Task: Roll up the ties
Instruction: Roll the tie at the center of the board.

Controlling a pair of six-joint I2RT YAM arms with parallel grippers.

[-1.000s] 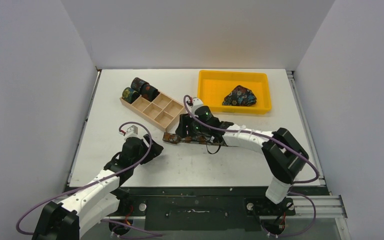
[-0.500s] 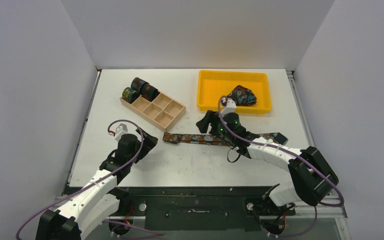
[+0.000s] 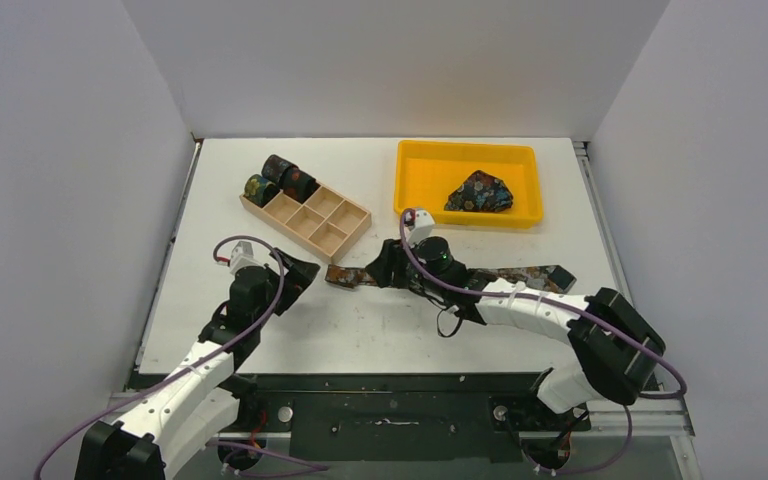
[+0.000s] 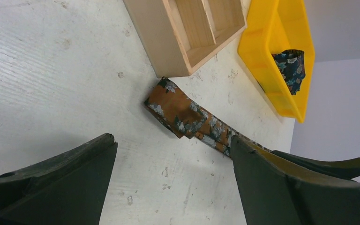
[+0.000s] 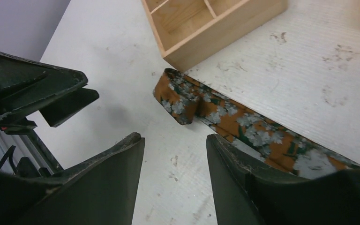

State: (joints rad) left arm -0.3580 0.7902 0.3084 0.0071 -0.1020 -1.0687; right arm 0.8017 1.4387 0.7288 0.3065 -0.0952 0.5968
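Beside the wooden box [image 3: 285, 231] the right arm [image 3: 520, 300] hides part of the brown tie [image 3: 345, 276]; the rolled ties [image 3: 282, 178] are too small to read

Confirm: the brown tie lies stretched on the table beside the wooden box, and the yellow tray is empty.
Not empty: the yellow tray holds a bunched floral tie, as the top external view shows. The brown tie does lie stretched on the table beside the wooden box.
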